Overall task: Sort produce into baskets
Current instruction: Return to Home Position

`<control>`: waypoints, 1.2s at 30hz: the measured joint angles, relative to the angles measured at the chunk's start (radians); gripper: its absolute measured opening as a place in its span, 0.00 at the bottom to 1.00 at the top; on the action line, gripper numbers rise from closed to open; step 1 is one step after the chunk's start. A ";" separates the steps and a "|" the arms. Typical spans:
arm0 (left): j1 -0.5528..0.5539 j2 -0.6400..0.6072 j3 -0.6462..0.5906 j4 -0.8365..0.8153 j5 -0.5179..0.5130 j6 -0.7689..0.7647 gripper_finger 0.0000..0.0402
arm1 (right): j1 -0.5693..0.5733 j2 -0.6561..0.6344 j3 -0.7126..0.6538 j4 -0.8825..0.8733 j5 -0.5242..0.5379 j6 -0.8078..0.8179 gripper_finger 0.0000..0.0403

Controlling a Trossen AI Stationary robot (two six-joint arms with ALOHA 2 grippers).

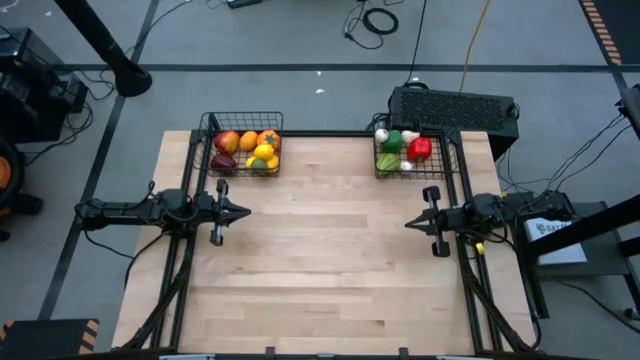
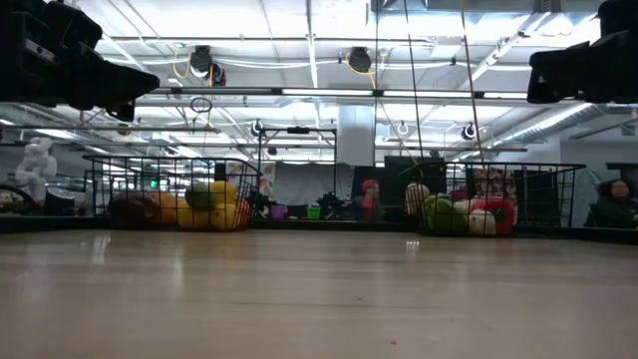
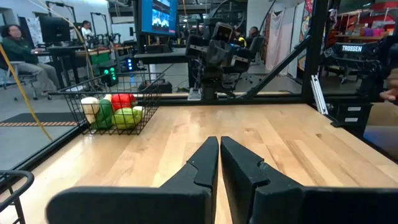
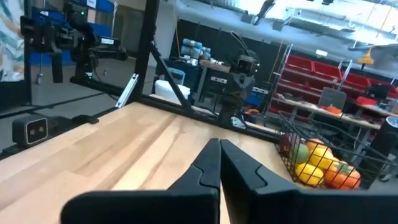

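Pale wooden desk [image 1: 320, 260], grey floor beyond. At far edge, square dark wire-mesh left basket [image 1: 240, 116] holds red, orange, yellow toy fruit [image 1: 262, 153]; matching right basket [image 1: 443, 150] holds white garlic bulbs [image 1: 381, 134], green pieces [image 1: 388, 160], red pepper [image 1: 420, 149]. We see left fingers [image 1: 236, 211] and right fingers [image 1: 416, 223] clenched on nothing (tips facing each other), well apart over desk.

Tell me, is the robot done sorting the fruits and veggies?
Looks done: fruit sits in the left basket, garlic, pepper and greens in the right basket, none loose on the table. In hand: nothing; the left end effector and right end effector are shut and empty at the table's sides. Left: nothing visible.
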 joint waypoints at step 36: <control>0.000 0.000 0.000 0.000 0.000 0.000 0.07 | -0.084 0.000 -0.002 -0.012 0.114 0.057 0.00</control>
